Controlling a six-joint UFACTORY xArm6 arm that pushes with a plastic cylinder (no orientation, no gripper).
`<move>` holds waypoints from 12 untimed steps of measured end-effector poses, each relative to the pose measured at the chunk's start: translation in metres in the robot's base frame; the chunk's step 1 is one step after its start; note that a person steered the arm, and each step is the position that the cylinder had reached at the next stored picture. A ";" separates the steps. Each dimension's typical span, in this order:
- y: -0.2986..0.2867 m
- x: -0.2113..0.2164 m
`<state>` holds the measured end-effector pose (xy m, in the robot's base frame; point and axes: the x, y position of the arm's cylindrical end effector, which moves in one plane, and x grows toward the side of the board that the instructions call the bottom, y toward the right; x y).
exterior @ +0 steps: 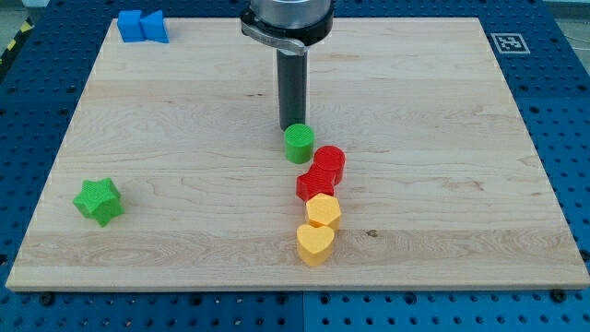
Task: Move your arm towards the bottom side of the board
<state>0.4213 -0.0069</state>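
My tip (291,128) is the lower end of a dark rod hanging from the view's top centre. It stands just above and touching or nearly touching a green cylinder (299,144). Below and right of that lie a red cylinder (329,163) and a red star-like block (314,183), then a yellow hexagon-like block (324,210) and a yellow heart (315,244), all in a chain toward the view's bottom. The wooden board (184,120) carries them all.
A green star (99,200) lies at the view's left. Two blue blocks (142,26) sit together at the top left corner. A printed marker tag (508,42) is off the board's top right corner.
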 end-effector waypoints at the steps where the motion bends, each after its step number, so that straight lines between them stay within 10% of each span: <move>1: 0.005 0.000; 5: -0.092 0.012; 12: -0.093 0.123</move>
<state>0.5443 -0.0998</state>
